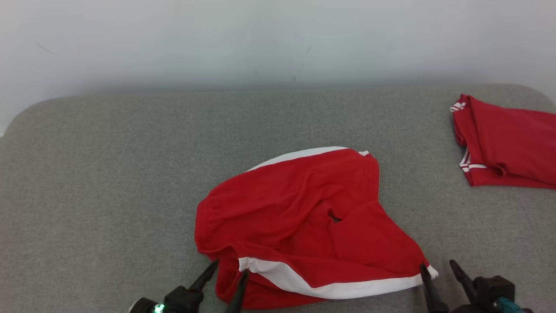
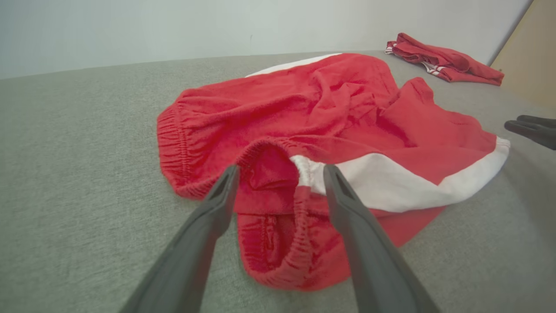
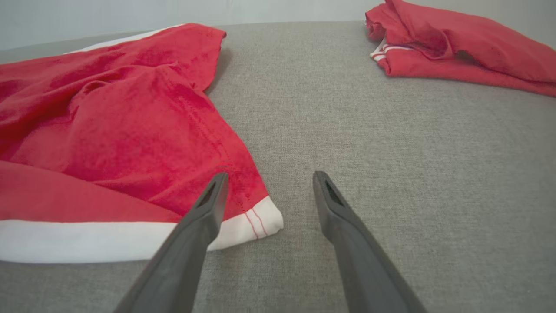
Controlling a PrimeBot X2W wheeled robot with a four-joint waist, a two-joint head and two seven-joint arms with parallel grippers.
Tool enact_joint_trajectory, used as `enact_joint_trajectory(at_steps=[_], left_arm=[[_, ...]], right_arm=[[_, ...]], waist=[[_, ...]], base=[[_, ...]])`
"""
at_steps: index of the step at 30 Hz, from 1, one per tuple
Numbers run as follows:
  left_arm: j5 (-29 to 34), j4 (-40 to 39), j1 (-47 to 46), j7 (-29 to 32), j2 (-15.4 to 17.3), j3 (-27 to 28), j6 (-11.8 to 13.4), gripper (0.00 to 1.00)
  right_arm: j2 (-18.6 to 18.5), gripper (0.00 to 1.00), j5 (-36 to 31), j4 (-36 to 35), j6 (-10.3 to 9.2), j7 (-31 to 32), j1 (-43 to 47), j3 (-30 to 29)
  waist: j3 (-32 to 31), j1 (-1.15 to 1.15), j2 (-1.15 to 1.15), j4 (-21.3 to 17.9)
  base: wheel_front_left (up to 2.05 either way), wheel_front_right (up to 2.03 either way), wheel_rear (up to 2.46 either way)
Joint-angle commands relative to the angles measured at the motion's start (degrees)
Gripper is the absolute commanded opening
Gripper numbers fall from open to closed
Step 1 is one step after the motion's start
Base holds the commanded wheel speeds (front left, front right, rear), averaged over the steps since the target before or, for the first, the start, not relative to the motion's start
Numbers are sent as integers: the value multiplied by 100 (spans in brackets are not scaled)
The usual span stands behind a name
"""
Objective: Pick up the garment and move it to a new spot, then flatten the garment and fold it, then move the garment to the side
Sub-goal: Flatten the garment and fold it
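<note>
item: red shorts (image 1: 299, 217), crumpled, lying at the near middle of the grey cushion (image 1: 108, 174). left gripper (image 1: 230, 267): fingers standing spread wide, straddling the elastic waistband, pinching nothing. right gripper (image 1: 437, 264): fingers standing spread wide at the white-trimmed hem corner, one over it, the other over bare cushion. advice: each should be closing low on both layers before lifting. room: open cushion lying left and behind; a folded red garment (image 1: 508, 148) sitting well apart at the far right.
</note>
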Motion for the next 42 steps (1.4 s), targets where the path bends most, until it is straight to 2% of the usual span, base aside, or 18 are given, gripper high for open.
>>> enact_joint_trajectory(at_steps=[1, 7, 13, 14, 15, 16, 20, 23, 25, 30, 36, 42], left_arm=[[-118, 193, -204, -24, 10, -208, 15, 100], [-324, 706, -588, -43, 21, -677, 15, 100], [-450, 886, -774, -37, -31, -760, 14, 98], [-476, 896, -791, -38, -41, -761, 14, 49], [-498, 895, -805, -38, -45, -740, 14, 24], [-526, 876, -800, -38, -61, -703, 14, 0], [-599, 726, -627, -39, -108, -599, 14, 0], [-678, 482, -516, -40, -99, -503, 14, 0], [-718, 259, -525, -40, -35, -415, 14, 0], [-808, -234, -1122, -39, 363, -298, 14, 0], [-1223, -598, -2776, 450, 853, -453, 14, 0], [-1797, -467, -5119, 1081, 1218, -510, 15, 0]], right_arm=[[32, 100, 46, 215, 0, -46, -123, 105], [96, 100, 129, 918, 0, -153, -419, 393], [220, 100, 234, 1524, 1, -183, -654, 684], [254, 50, 284, 1605, 1, -210, -716, 741], [282, 8, 331, 1697, 7, -223, -773, 805], [315, 0, 388, 1750, 8, -262, -817, 864], [271, 0, 611, 1765, 7, -468, -890, 1014], [236, 0, 821, 1511, 7, -565, -890, 1083], [168, 0, 997, 1270, 6, -576, -940, 1097], [-83, 0, 1292, 530, 6, -464, -1543, 1291], [-159, 0, 1626, 95, 6, 97, -2921, 1341], [1, 0, 2175, 334, 6, 882, -5116, 923]], waist=[[149, -1, 0, -64], [224, -1, 0, -103], [235, -1, 0, -135], [236, -1, 0, -134], [229, -1, 0, -135], [218, -1, 0, -135], [88, -1, 0, -107], [-18, -1, 0, -105], [-63, -1, 0, -117], [-1, -1, 0, -203], [610, -1, 0, -261], [1705, -1, 0, -317]], base=[[0, 0, 0], [0, 0, 0], [0, 0, 0], [0, 0, 0], [0, 0, 0], [0, 0, 0], [0, 0, 0], [0, 0, 0], [0, 0, 0], [0, 0, 0], [0, 0, 0], [0, 0, 0]])
